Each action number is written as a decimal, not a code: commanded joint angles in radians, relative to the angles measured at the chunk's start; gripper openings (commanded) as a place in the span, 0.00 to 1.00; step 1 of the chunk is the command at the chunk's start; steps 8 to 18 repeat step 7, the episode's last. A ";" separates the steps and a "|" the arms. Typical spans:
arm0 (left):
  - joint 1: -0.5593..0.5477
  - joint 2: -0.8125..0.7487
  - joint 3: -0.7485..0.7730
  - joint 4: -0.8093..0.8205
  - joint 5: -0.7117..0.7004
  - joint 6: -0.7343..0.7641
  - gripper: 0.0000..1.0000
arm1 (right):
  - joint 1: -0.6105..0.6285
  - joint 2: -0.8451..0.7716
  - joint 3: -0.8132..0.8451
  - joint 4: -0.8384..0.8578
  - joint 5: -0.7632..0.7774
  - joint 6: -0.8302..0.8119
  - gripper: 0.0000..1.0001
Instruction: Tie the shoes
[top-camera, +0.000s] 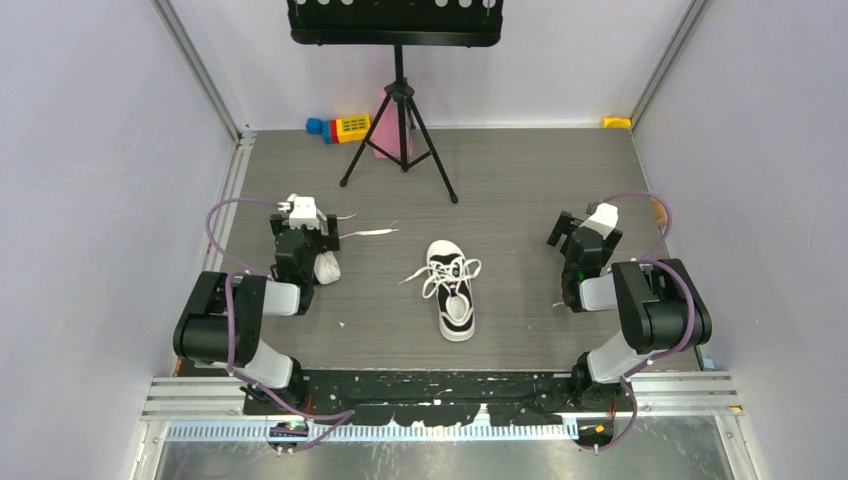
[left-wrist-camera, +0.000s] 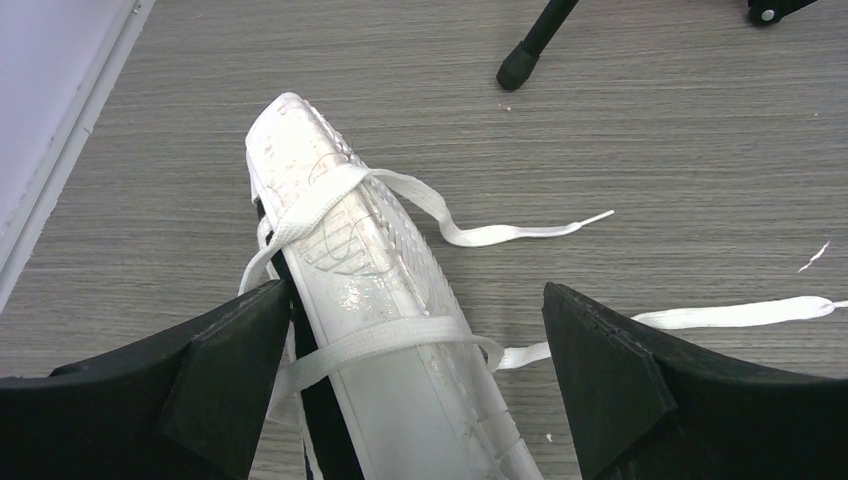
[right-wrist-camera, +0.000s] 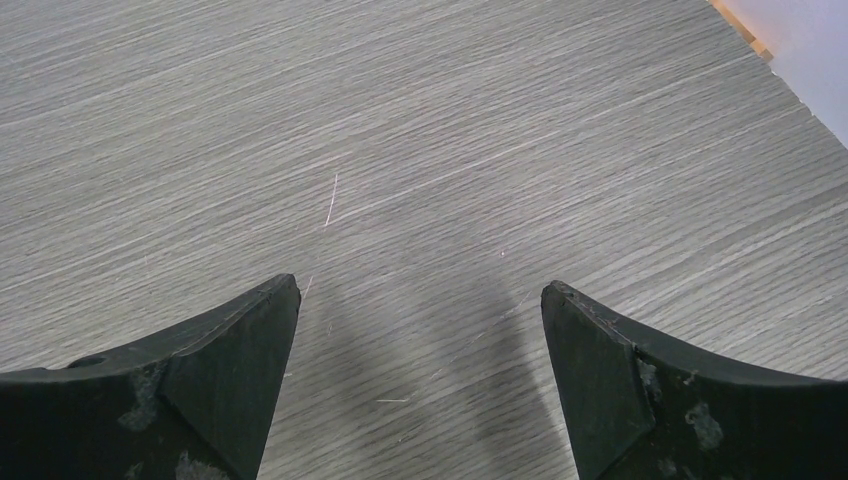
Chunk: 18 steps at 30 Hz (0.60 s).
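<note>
When viewed from above, upright shoe (top-camera: 452, 292) at table (top-camera: 530, 180) centre, laces (top-camera: 440, 272) loose, second shoe (top-camera: 326, 268) at left under left gripper (top-camera: 308, 248) | left wrist: fingers (left-wrist-camera: 235, 355) spread wide, second shoe between them, white sole toward camera, lace (left-wrist-camera: 500, 235) wrapped across sole | right wrist: right gripper (right-wrist-camera: 420, 300) fingers apart, wood-grain table beneath

Two sneakers: one sneaker (top-camera: 452, 290) at centre, the other sneaker (left-wrist-camera: 370, 250) at nine o'clock. Two grippers — left gripper (left-wrist-camera: 416, 295), right gripper (right-wrist-camera: 420, 285). One tripod stand (top-camera: 400, 100) at twelve o'clock.
</note>
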 joint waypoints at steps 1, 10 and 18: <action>0.008 0.026 0.014 -0.040 0.001 0.000 1.00 | -0.004 -0.007 0.011 0.060 0.011 0.000 0.96; 0.008 0.023 0.010 -0.039 0.000 -0.019 1.00 | -0.003 -0.007 0.010 0.060 0.011 0.000 0.96; 0.008 0.023 0.010 -0.039 0.000 -0.019 1.00 | -0.003 -0.007 0.010 0.060 0.011 0.000 0.96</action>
